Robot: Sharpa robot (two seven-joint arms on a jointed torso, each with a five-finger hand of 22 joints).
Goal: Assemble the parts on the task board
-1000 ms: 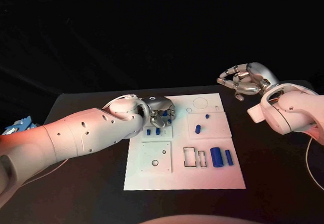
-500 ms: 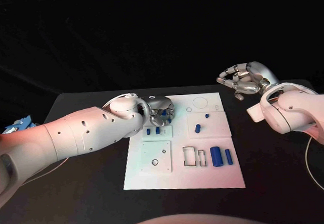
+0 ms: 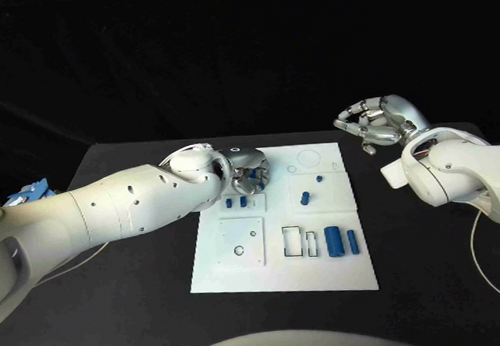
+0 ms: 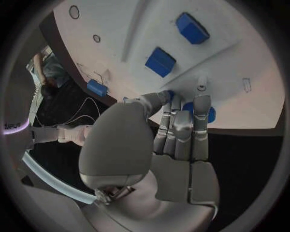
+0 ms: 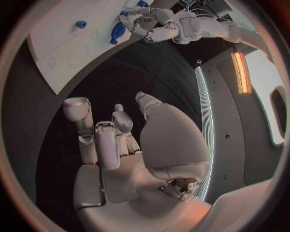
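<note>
Black counter, white task board (image 3: 325,275) at centre: your left hand (image 3: 248,173) pinches a blue part (image 4: 207,112) at the board's 11 o'clock, likely to seat it; your right hand (image 3: 375,123), fingers curled on nothing, waits at 2 o'clock.

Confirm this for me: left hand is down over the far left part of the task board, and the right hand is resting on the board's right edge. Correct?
Not quite. The left hand is indeed over the far left part of the task board, but the right hand is not resting on the board. The head view shows it raised off to the board's right, fingers curled, holding nothing.
</note>
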